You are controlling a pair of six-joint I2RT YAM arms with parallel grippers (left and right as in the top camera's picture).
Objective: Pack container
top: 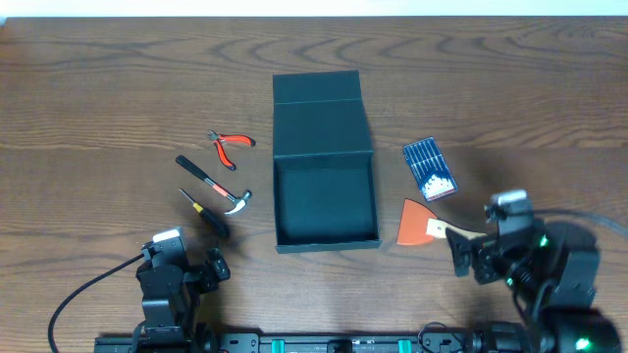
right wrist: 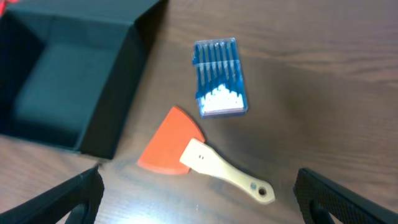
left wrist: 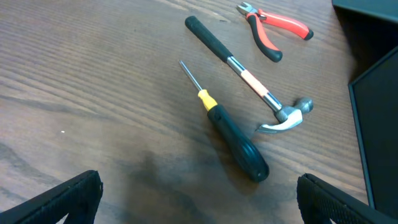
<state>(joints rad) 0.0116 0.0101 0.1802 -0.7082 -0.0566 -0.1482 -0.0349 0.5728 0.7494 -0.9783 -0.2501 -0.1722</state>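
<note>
Left wrist view: the container [left wrist: 379, 124] runs off the right edge, with just a slice of wall and a lid corner showing. The left jaws are only two dark stubs, clipped by the bottom edge.

Over to the right wrist view: the container is cut by the left and top edges, and the right jaws are clipped the same way. The blue pack [right wrist: 219, 78] is blurred, its contents unreadable.

Overhead, the end of the scraper [top: 417, 224] handle disappears under the right jaws.
</note>
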